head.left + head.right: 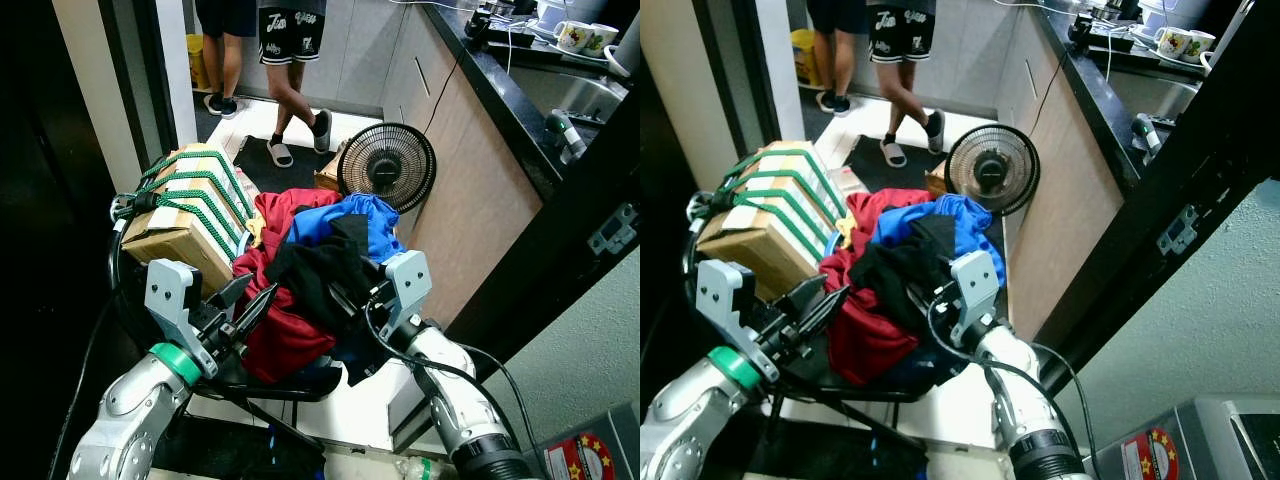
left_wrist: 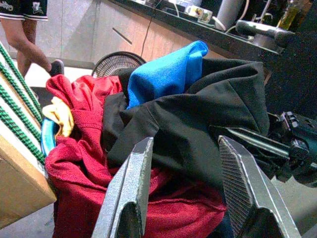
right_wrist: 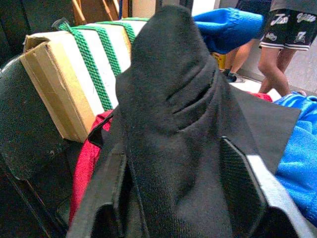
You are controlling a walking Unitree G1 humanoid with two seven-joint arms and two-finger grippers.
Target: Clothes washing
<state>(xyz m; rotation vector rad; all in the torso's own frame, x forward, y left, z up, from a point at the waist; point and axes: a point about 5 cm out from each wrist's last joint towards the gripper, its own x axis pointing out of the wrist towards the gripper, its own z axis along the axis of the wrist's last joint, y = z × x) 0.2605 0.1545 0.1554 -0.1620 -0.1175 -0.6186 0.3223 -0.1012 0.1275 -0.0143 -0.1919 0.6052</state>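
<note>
A dark counter (image 1: 520, 110) runs along the robot's right, with wood-fronted cabinets (image 1: 470, 190) below it and mugs (image 1: 585, 37) on top. Two people (image 1: 290, 60) in dark shorts stand on the pale floor (image 1: 270, 120) beyond, near a black mat (image 1: 275, 172).

In the middle, a heap of clothes (image 1: 310, 270) is piled on a black chair (image 1: 290, 388). To the heap's left, and touching it, lies a cardboard box (image 1: 180, 225) bound with green straps (image 1: 205, 195). Just behind the heap stands a small black fan (image 1: 387, 165).

The heap is made of a red garment (image 1: 280, 335) at the bottom and left, a blue one (image 1: 350, 220) on top towards the fan, and a black one (image 1: 325, 270) draped over the front. A bit of yellow cloth (image 2: 59, 116) shows between the red garment and the box.

The left gripper (image 1: 248, 308) sits at the heap's left front edge, fingers (image 2: 129, 193) parted, holding nothing; the red and black cloth lies just ahead of the tips.

The right gripper (image 1: 352, 298) is pushed into the heap from the right. In its wrist view a bunched fold of the black garment fills the gap between its fingers (image 3: 242, 193), which stand wide open around it.
</note>
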